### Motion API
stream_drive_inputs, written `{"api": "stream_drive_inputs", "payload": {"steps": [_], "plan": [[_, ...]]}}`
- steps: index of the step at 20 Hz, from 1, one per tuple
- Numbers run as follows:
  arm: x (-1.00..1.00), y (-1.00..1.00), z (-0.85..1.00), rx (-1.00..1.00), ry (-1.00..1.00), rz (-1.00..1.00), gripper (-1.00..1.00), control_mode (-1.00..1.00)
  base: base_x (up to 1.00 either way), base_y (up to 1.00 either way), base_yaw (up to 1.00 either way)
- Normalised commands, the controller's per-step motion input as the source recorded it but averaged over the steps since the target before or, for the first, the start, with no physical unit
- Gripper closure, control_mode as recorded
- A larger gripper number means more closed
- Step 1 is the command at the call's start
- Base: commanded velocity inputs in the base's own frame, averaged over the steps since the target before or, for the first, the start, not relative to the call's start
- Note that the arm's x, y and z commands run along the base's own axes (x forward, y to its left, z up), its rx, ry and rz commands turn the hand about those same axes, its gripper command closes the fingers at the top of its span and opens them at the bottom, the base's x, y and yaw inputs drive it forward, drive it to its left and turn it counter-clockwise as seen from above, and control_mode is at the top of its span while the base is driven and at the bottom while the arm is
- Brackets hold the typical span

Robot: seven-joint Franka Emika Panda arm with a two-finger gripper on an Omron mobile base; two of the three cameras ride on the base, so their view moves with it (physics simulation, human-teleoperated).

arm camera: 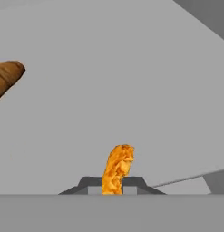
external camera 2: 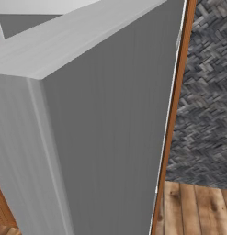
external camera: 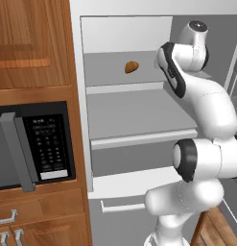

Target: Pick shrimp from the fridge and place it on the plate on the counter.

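The end effector (arm camera: 113, 183) was clamped on the shrimp (arm camera: 117, 168), its two dark finger tips pressed against the piece's lower end from either side in the hand view. The shrimp stood between them with its long axis running up and away from the finger tips, the upper end leaning slightly to the right in that view; it was a bright-orange, knobbly, gently curved sliver. Beyond it lay a flat, pale grey shelf (external camera: 134, 113) inside the fridge (external camera: 77, 101), smooth and matte. A rounded brown lump (external camera: 131, 67) sat well apart on the same shelf, near the back wall, seen at the left edge of the hand view. The white arm (external camera: 206, 120) reached into the open white-framed compartment, beside a black-fronted microwave (external camera: 31, 146) set in wooden cabinets (external camera: 31, 43).
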Motion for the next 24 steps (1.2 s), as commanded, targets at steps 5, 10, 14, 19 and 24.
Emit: {"api": "stream_drive_inputs", "payload": {"steps": [5, 10, 14, 19, 24], "plan": [[-1.00, 0.07, 0.00, 0.00, -0.05, 0.00, 1.00, -1.00, 0.00, 0.00, 0.00], [-1.00, 0.23, 0.00, 0.00, 0.00, 0.00, 1.00, -1.00, 0.00, 0.00, 0.00], [-1.00, 0.40, 0.00, 0.00, 0.01, 0.00, 1.00, -1.00, 0.00, 0.00, 0.00], [-1.00, 0.41, -0.01, 0.00, 0.04, 0.00, 1.00, -1.00, 0.00, 0.00, 0.00], [-1.00, 0.41, -0.01, 0.00, 0.02, 0.00, 1.00, -1.00, 0.00, 0.00, 0.00]]}}
